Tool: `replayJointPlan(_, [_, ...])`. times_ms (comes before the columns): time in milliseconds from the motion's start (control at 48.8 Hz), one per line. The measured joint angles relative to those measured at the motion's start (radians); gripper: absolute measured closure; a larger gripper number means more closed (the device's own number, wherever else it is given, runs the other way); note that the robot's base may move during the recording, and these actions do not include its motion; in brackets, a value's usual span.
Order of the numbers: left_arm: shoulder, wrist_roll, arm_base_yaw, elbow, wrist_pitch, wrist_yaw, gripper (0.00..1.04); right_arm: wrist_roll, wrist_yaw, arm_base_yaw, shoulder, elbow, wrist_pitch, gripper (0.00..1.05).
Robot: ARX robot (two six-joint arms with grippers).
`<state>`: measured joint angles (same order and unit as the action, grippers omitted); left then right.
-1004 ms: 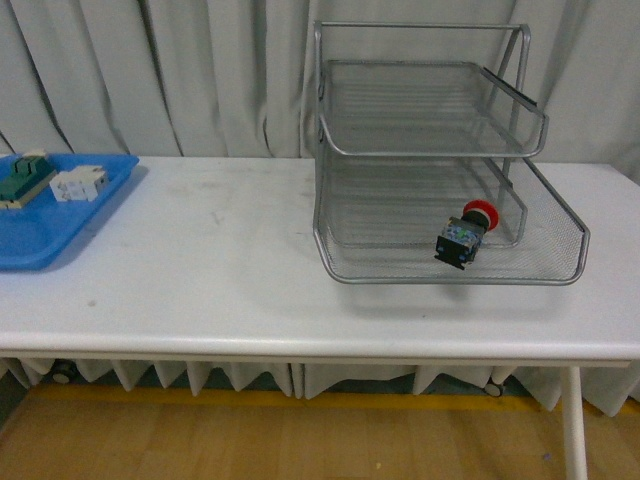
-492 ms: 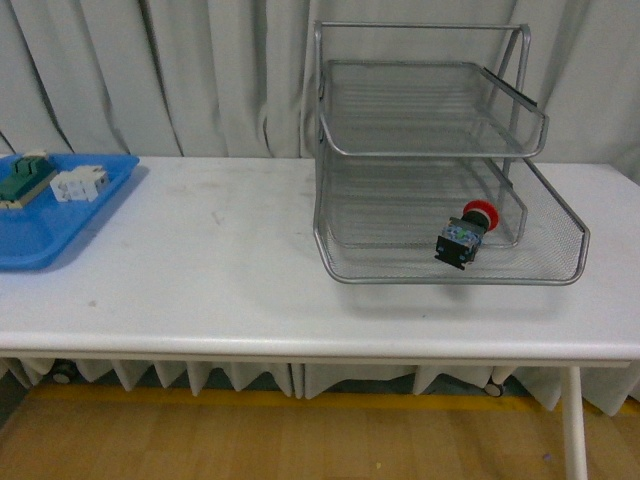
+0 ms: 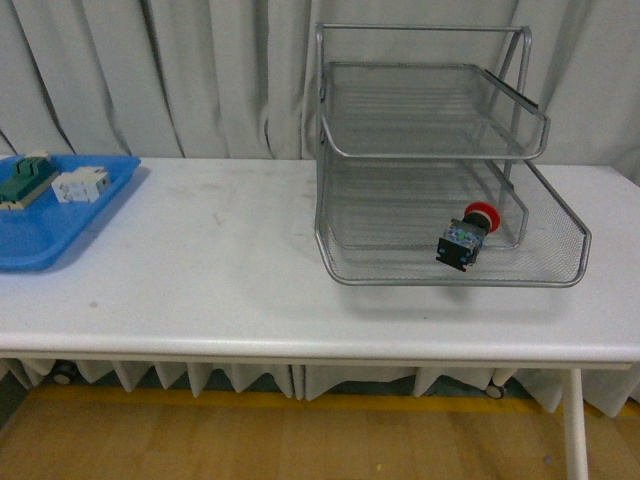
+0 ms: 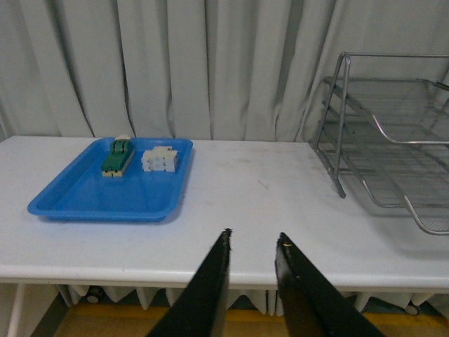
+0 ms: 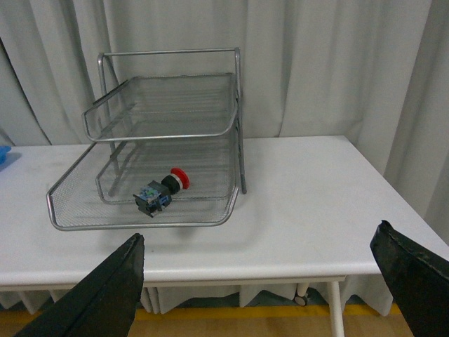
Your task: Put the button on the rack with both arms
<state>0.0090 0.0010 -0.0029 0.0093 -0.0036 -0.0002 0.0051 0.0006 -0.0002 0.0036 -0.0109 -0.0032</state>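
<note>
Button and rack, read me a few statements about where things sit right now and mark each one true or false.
1. The button lies inside the rack, below its top tier. True.
2. The right gripper grips the button. False: it is open wide, away from the rack.
3. The blue tray holds a green-and-cream block and a white block. True.
4. The white block sits on the rack's top tier. False: it lies in the blue tray.
</note>
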Motion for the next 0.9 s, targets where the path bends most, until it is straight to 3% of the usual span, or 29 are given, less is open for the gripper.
replayJointPlan(82, [0.0, 0.0, 0.0, 0.0, 0.001, 0.0, 0.69, 0.0, 0.0, 0.0, 0.0, 0.0, 0.0, 0.06])
replayJointPlan(266, [0.0, 0.0, 0.0, 0.0, 0.0, 0.0, 0.27, 0.0, 0.0, 0.0, 0.0, 0.0, 0.0, 0.06])
replayJointPlan(307, [0.0, 0.0, 0.0, 0.0, 0.0, 0.0, 0.22, 0.0, -0.005, -0.001, 0.001, 0.0, -0.003, 0.06])
replayJointPlan(369, [0.0, 0.0, 0.0, 0.0, 0.0, -0.002, 0.13, -0.003, -0.141, -0.054, 0.038, -0.016, -0.04, 0.06])
replayJointPlan(430, [0.0, 0.002, 0.0, 0.0, 0.001, 0.002, 0.05, -0.004, -0.277, -0.116, 0.147, -0.029, 0.033, 0.06])
replayJointPlan(533, [0.0, 0.0, 0.0, 0.0, 0.0, -0.002, 0.08, 0.002, -0.404, -0.128, 0.323, -0.066, 0.188, 0.06])
replayJointPlan(574, [0.0, 0.001, 0.0, 0.0, 0.0, 0.0, 0.07, 0.003, -0.427, -0.101, 0.455, -0.103, 0.334, 0.06])
replayJointPlan(738, [0.0, 0.0, 0.0, 0.0, 0.0, 0.0, 0.07, 0.057, -0.369, -0.09, 0.875, -0.273, 0.659, 0.06])
replayJointPlan(901, [0.0, 0.001, 0.0, 0.0, 0.0, 0.0, 0.07, 0.121, -0.3, -0.055, 1.212, -0.487, 0.682, 0.06])
